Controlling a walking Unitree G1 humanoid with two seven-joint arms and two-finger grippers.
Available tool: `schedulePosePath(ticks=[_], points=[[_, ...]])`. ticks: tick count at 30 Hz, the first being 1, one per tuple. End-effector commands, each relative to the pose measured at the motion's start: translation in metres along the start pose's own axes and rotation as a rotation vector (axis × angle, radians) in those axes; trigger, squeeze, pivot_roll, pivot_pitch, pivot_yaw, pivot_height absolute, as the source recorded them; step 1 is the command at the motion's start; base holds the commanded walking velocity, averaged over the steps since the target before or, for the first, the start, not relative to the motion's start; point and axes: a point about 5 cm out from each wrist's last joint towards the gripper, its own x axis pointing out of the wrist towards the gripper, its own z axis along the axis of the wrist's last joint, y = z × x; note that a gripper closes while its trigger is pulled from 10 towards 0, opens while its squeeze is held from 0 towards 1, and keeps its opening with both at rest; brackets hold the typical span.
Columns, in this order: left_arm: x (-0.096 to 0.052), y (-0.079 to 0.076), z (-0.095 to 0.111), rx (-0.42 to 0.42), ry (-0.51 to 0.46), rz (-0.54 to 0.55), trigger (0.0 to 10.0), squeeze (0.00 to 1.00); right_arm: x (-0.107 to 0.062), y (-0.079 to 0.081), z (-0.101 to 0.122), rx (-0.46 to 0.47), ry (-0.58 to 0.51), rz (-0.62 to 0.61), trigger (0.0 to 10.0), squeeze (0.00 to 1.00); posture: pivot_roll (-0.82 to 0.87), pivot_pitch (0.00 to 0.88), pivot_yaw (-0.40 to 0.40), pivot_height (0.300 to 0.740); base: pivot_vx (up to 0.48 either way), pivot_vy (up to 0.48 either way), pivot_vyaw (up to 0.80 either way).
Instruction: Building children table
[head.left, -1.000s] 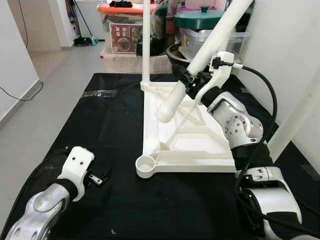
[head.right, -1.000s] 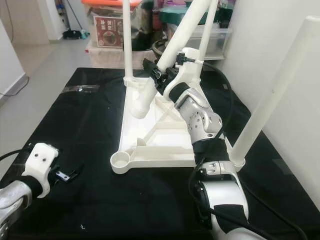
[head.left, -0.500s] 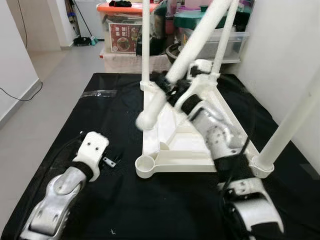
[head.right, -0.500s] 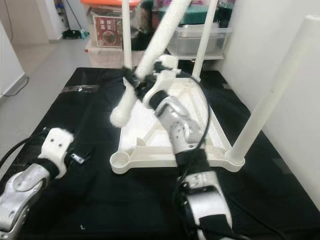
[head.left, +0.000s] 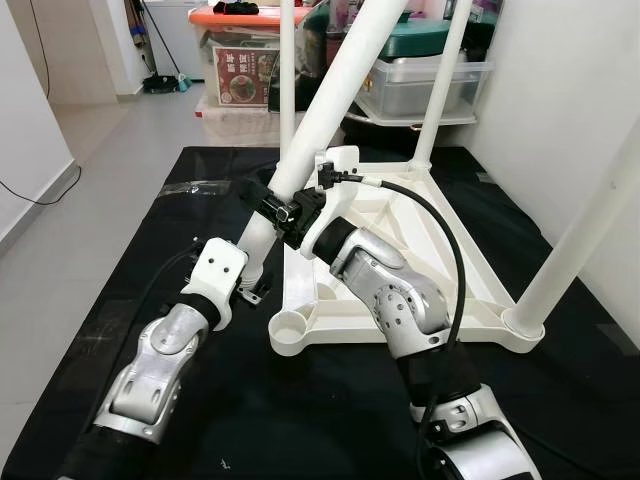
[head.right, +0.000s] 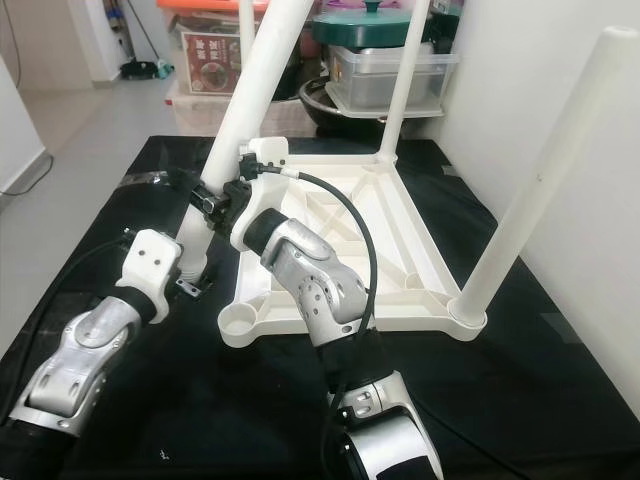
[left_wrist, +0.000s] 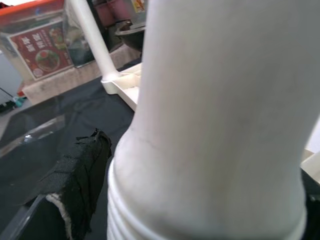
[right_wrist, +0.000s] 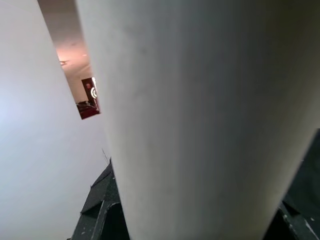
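1. The right gripper (head.left: 283, 212) is clamped around a loose white table leg (head.left: 318, 112), which slants up and away.
2. The left gripper (head.left: 252, 285) sits at the leg's threaded lower end; its fingers look open around it, though I cannot tell for certain.
3. The upturned white tabletop (head.left: 440, 268) lies on a black mat (head.left: 150, 240), three legs already upright.
4. An empty corner socket (head.left: 286, 330) lies just beside the leg's end.

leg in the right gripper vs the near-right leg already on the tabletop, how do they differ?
The held leg is clamped by the right gripper, with the left gripper at its ribbed lower end; the mounted leg stands free. The held leg's end hangs outside the tabletop; the mounted leg sits in its corner socket. Both are leaning white tubes.
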Motion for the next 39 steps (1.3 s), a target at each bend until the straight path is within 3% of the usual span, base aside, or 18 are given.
schedulePosePath(ticks=[1, 5, 6, 8, 9, 20, 21, 22, 25, 31, 32, 33, 36, 39], points=[[0.005, -0.004, 0.001, 0.006, -0.002, -0.011, 10.0, 0.00, 0.006, 0.018, -0.003, 0.013, 0.011, 0.085, 0.0, 0.00, 0.08, 0.000, -0.007, 0.740, 0.000, 0.000, 0.00], [0.006, -0.007, 0.001, 0.004, -0.007, -0.025, 9.9, 0.00, 0.005, 0.019, -0.005, 0.008, 0.017, 0.081, 0.0, 0.00, 0.08, 0.000, -0.007, 0.740, 0.000, 0.000, 0.00], [0.007, -0.007, 0.001, 0.007, -0.011, -0.034, 5.0, 0.00, 0.003, 0.019, -0.005, 0.005, 0.020, 0.076, 0.0, 0.00, 0.08, 0.000, -0.005, 0.740, 0.000, 0.000, 0.00], [0.007, -0.007, 0.001, 0.007, -0.011, -0.034, 5.0, 0.00, 0.003, 0.019, -0.005, 0.005, 0.020, 0.076, 0.0, 0.00, 0.08, 0.000, -0.005, 0.740, 0.000, 0.000, 0.00], [0.006, -0.007, 0.000, 0.012, -0.017, -0.051, 0.0, 0.00, 0.001, 0.019, -0.006, 0.001, 0.022, 0.071, 0.0, 0.00, 0.08, 0.000, -0.005, 0.740, 0.000, 0.000, 0.00], [0.004, -0.010, -0.005, 0.049, -0.008, -0.071, 0.0, 0.00, 0.001, 0.018, -0.008, -0.019, 0.032, 0.060, 0.0, 0.00, 0.09, 0.000, -0.010, 0.740, 0.000, 0.000, 0.00], [0.004, -0.011, -0.006, 0.050, 0.003, -0.074, 10.0, 0.00, 0.002, 0.018, -0.009, -0.023, 0.044, 0.052, 4.5, 0.00, 0.09, 0.000, -0.010, 0.740, 0.000, 0.000, 0.00], [0.004, -0.012, -0.007, 0.048, 0.010, -0.078, 10.0, 0.00, 0.002, 0.019, -0.008, 0.023, 0.039, 0.078, 10.0, 1.00, 0.09, 0.000, -0.010, 0.740, 0.000, 0.000, 0.00], [0.003, -0.015, -0.006, 0.031, 0.011, -0.104, 10.0, 0.00, 0.001, 0.021, -0.004, 0.039, 0.023, 0.102, 10.0, 1.00, 0.09, 0.000, -0.009, 0.740, 0.000, 0.000, 0.00], [-0.009, -0.029, -0.002, 0.027, 0.004, -0.290, 10.0, 0.00, -0.001, 0.014, 0.004, -0.023, -0.006, 0.122, 10.0, 1.00, 0.10, 0.000, -0.017, 0.740, 0.000, 0.000, 0.00], [-0.023, -0.035, 0.000, 0.023, 0.006, -0.406, 10.0, 0.00, -0.006, 0.012, 0.010, -0.038, -0.022, 0.183, 10.0, 0.00, 0.11, 0.000, -0.024, 0.740, 0.000, 0.000, 0.00], [-0.033, -0.039, 0.001, 0.017, 0.009, -0.488, 10.0, 0.00, -0.009, 0.011, 0.015, -0.049, -0.032, 0.226, 10.0, 0.00, 0.11, 0.000, -0.025, 0.740, 0.000, 0.000, 0.00], [-0.045, -0.041, 0.004, -0.002, 0.016, -0.567, 10.0, 0.00, -0.014, 0.010, 0.020, -0.054, -0.044, 0.280, 10.0, 0.00, 0.11, 0.000, -0.026, 0.740, 0.000, 0.000, 0.00], [-0.070, -0.043, 0.012, -0.015, 0.042, -0.728, 10.0, 0.00, -0.025, 0.010, 0.030, -0.058, -0.057, 0.423, 10.0, 0.00, 0.13, 0.000, -0.029, 0.740, 0.000, 0.000, 0.00]])
